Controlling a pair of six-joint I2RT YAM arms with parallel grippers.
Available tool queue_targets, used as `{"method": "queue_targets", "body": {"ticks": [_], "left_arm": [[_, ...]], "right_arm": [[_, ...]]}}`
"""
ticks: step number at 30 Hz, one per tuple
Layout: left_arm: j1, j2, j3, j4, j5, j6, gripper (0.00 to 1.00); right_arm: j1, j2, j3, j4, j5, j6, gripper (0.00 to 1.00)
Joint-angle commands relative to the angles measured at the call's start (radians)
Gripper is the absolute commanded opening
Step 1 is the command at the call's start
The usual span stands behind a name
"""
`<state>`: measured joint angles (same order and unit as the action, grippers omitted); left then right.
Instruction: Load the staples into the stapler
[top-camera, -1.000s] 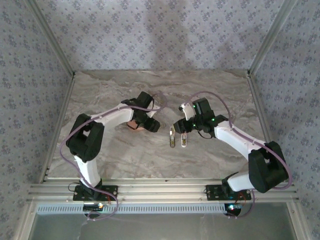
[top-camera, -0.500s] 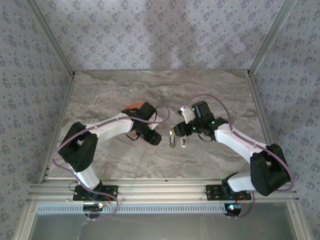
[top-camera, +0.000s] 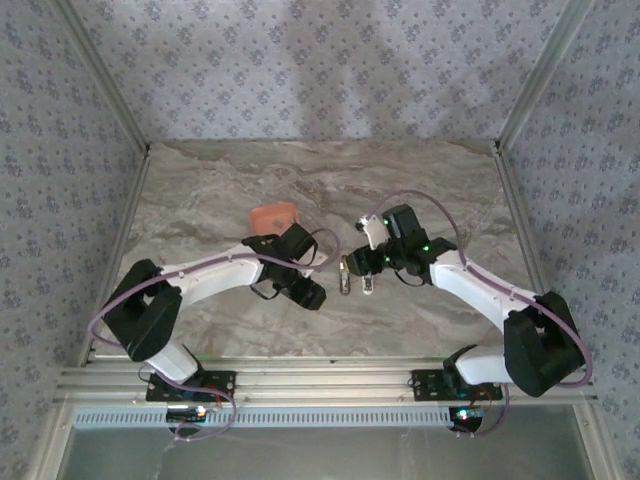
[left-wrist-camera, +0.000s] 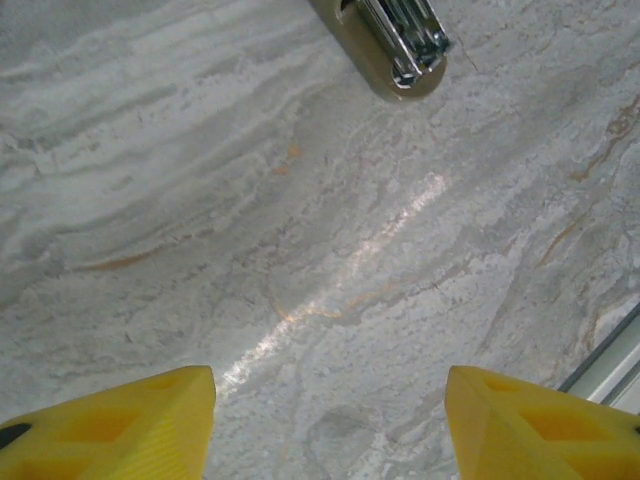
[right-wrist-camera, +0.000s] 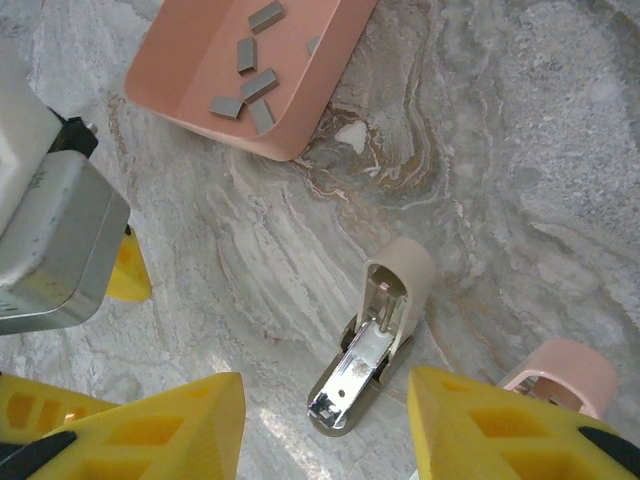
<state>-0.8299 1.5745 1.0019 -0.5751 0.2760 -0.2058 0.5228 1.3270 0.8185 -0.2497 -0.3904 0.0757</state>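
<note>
a: status of the loading?

b: not begun, in my judgement. the stapler (right-wrist-camera: 368, 345) lies opened on the worktop (left-wrist-camera: 300, 220) between the two arms, its metal channel facing up. no strip shows in the channel, though i cannot tell for certain.

a: and the staples?

b: the staples (right-wrist-camera: 258, 86), several short grey strips, lie loose in the salmon tray (right-wrist-camera: 190, 60), apart from the stapler. i see nothing else in the tray.

a: the jaws?

b: left gripper (left-wrist-camera: 325, 425): jaws apart, nothing between them, over bare worktop with one end of the stapler ahead. right gripper (right-wrist-camera: 320, 430): jaws apart and empty. the stapler's metal end lies in line with the gap between them. whether they are down at its level, i cannot tell.

a: what is outstanding?

b: all of it, as i read it. a strip must be picked from the tray, seated in the channel, and the stapler closed.
</note>
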Motion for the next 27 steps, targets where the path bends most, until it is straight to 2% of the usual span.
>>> {"method": "queue_targets", "body": {"ticks": [1, 7, 13, 21, 27], "left_arm": [[-0.006, -0.089, -0.006, 0.024, -0.029, -0.06, 0.67], [0.017, -0.244, -0.035, 0.046, -0.139, -0.105, 0.74], [0.132, -0.443, -0.161, 0.106, -0.19, -0.185, 0.8], [0.357, -0.707, -0.394, 0.202, -0.17, -0.317, 0.87], [0.448, -0.725, -0.482, 0.268, -0.078, -0.342, 0.89]], "right_arm": [[0.026, -0.015, 0.05, -0.052, 0.032, 0.028, 0.47], [0.078, -0.006, 0.113, -0.09, 0.081, 0.068, 0.47], [0.141, 0.035, 0.2, -0.098, 0.09, 0.145, 0.47], [0.24, 0.151, 0.361, -0.176, 0.146, 0.185, 0.47], [0.249, 0.219, 0.438, -0.192, 0.158, 0.203, 0.47]]}}
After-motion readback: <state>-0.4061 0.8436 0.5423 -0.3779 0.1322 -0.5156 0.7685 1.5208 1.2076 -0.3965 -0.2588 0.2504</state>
